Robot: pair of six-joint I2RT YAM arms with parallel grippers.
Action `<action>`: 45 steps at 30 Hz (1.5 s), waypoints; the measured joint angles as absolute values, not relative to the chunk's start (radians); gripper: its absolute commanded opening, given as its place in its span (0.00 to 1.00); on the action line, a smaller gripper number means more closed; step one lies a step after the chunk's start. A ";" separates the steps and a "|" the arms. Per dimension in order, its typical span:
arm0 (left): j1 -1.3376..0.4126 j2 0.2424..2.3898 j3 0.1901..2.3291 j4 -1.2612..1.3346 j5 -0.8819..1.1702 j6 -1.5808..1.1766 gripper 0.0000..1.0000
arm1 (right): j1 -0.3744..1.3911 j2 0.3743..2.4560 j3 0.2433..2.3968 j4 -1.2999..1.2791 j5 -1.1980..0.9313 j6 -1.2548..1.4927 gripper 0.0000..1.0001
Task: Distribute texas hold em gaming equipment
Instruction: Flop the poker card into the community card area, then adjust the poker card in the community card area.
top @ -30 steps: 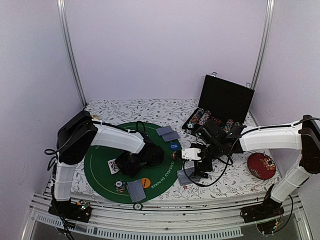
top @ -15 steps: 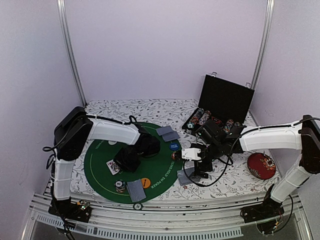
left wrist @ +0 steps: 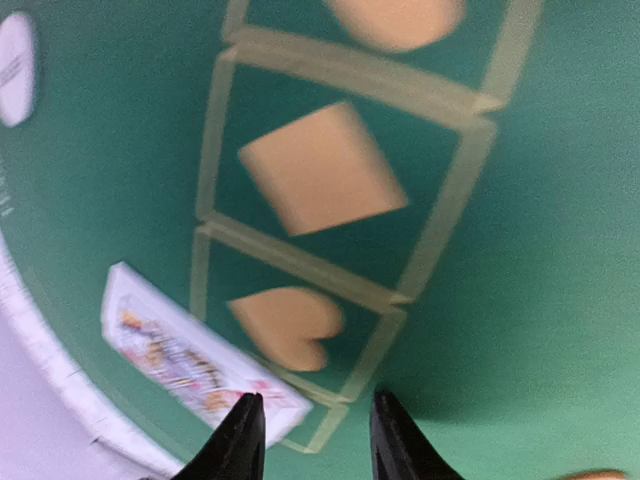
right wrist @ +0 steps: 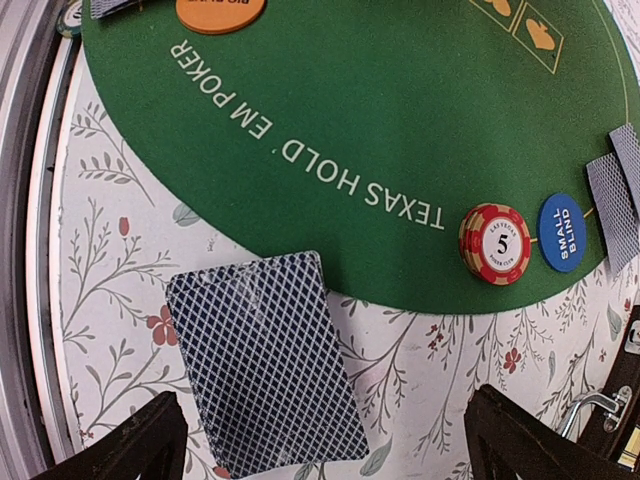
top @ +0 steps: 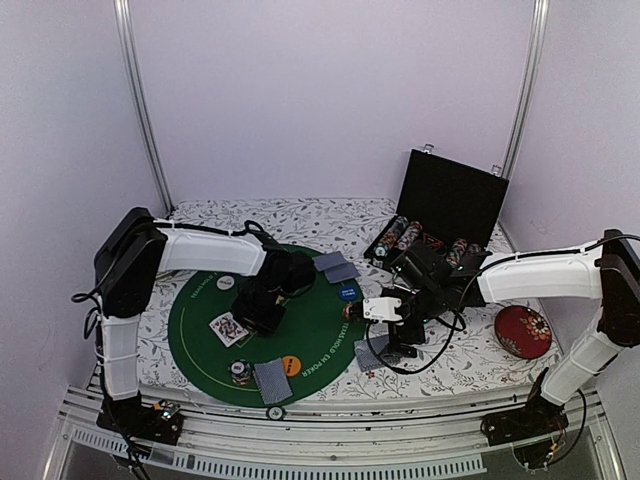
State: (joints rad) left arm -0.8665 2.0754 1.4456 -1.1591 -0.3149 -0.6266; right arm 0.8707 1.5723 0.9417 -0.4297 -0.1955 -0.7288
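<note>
A: Top view: left gripper (top: 256,316) over green mat (top: 195,352), face-up card (top: 228,327) just beside it.
B: Left wrist: fingers (left wrist: 243,442) narrowly apart, empty, card off one tip. Right wrist: right gripper (right wrist: 322,402) wide, face-down card (right wrist: 265,365) between fingers.

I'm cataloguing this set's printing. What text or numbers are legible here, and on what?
"TEXAS HOLD 'EM POKER": green mat.
"SMALL BLIND": blue button.
"5": red chip; its small ring text is too small to read.
Orange button: lettering cut off.
Face-up card: blurred, unreadable.
</note>
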 measured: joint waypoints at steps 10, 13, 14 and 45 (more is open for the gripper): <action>-0.767 1.795 1.351 -0.877 -0.161 -0.534 0.38 | 0.871 1.572 0.942 -0.435 -0.196 -0.729 0.99; -0.647 1.759 1.298 -0.847 -0.203 -0.528 0.36 | 0.871 1.572 0.942 -0.437 -0.196 -0.729 0.99; -0.613 1.759 1.279 -0.841 -0.222 -0.528 0.35 | 0.871 1.572 0.942 -0.437 -0.196 -0.729 0.99; -0.535 1.791 1.056 -0.722 -0.262 -0.546 0.33 | 0.871 1.579 0.942 -0.450 -0.196 -0.729 0.99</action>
State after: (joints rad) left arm -0.5350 1.7908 1.0561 -0.7219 -0.2619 -0.5461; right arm 0.8707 1.5787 0.9417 -0.4496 -0.1963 -0.7292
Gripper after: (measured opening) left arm 0.318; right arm 0.990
